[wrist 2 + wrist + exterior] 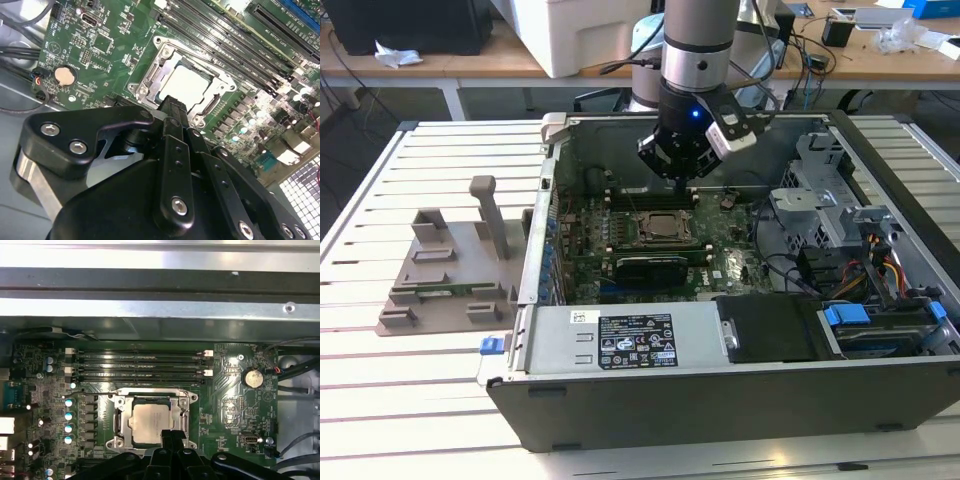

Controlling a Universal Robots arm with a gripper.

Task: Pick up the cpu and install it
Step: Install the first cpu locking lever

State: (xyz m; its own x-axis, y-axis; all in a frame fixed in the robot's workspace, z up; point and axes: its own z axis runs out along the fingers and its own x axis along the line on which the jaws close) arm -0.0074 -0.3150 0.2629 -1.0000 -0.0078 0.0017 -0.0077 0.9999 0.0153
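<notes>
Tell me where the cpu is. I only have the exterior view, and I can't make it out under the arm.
Observer: In both wrist views the cpu lies flat in the motherboard socket, inside its metal frame.
Operator: Is the claw on it?
Observer: In the second wrist view the claw overlaps one edge of the cpu. They do not touch.
Operator: Anything covering the chip?
Observer: No, its silvery top is bare in the first wrist view.
</notes>
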